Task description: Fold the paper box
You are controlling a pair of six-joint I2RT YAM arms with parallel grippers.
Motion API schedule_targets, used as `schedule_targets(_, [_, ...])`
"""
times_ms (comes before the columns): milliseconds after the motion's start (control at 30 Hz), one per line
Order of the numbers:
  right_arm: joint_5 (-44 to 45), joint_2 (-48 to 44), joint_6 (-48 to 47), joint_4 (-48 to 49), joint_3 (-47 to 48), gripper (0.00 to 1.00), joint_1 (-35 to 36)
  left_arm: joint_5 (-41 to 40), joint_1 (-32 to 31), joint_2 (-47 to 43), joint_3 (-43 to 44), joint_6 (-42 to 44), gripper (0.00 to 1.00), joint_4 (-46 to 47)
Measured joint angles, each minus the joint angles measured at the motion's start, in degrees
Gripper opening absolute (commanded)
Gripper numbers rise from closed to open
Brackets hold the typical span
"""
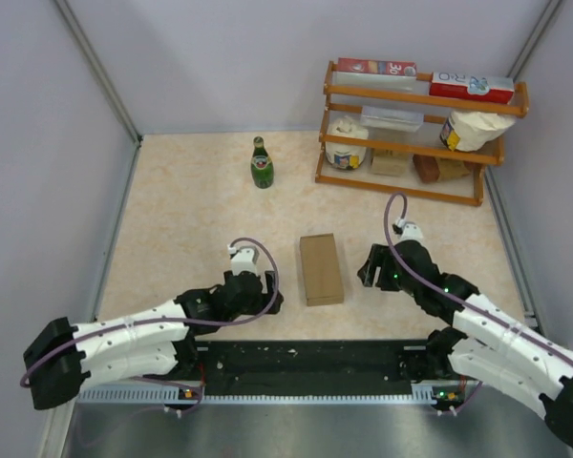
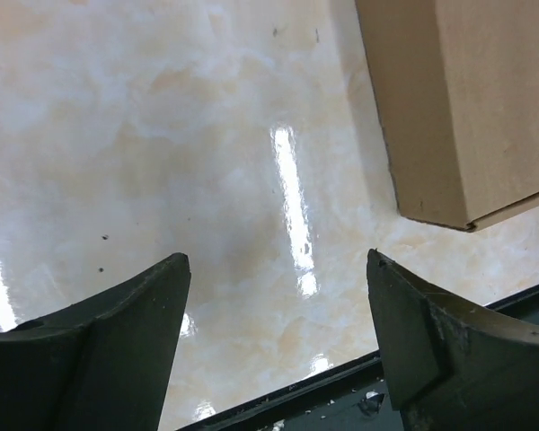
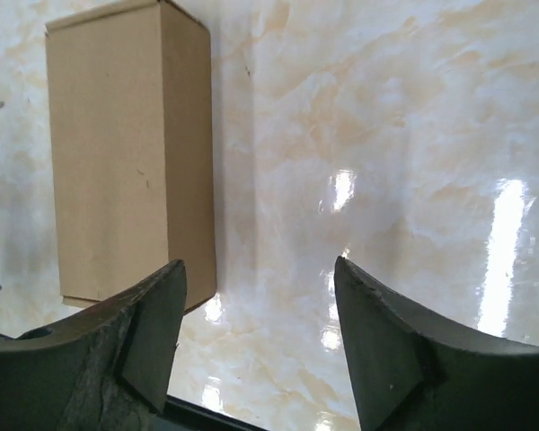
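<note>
The oblong paper box (image 1: 321, 269) is matte brown cardboard.

The paper box (image 3: 126, 153) left of the right gripper (image 3: 260, 264) is plain brown, unprinted. The table (image 2: 162, 135) is cream with beige marbling. Far beyond the left gripper (image 2: 278, 259), the bottle (image 1: 261, 164) is dark green.
</note>
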Motion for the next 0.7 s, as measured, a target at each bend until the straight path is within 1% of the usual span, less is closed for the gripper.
schedule_targets(100, [3.06, -4.74, -1.01, -2.60, 1.11, 0.76, 0.00, -2.91, 0.00, -4.33, 1.92, 2.01, 0.90, -4.00])
schedule_targets(167, [5.05, -6.69, -1.57, -4.48, 3.06, 0.77, 0.00, -4.76, 0.00, -7.28, 3.67, 3.58, 0.92, -5.49])
schedule_targets(333, [9.62, -8.90, -2.99, -7.78, 9.44, 0.78, -0.02, -7.63, 1.18, -13.38, 7.78, 7.48, 0.93, -7.50])
schedule_targets(433, [10.47, -8.92, -2.95, -8.33, 10.95, 0.78, -0.04, -6.88, 5.77, -13.88, 9.84, 10.05, 0.93, -8.57])
schedule_targets(567, [10.36, -8.52, -2.89, -9.62, 10.95, 0.78, -0.04, -1.97, 15.72, -12.02, 10.38, 13.90, 0.94, -8.79])
schedule_targets(633, [9.68, -8.39, -2.93, -9.99, 10.97, 0.78, -0.04, -0.15, 18.73, -10.56, 10.45, 15.56, 0.96, -9.03])
schedule_targets(700, [8.92, -8.46, -3.02, -10.64, 11.30, 0.78, -0.04, 1.31, 19.98, -9.92, 10.80, 17.18, 0.97, -9.57])
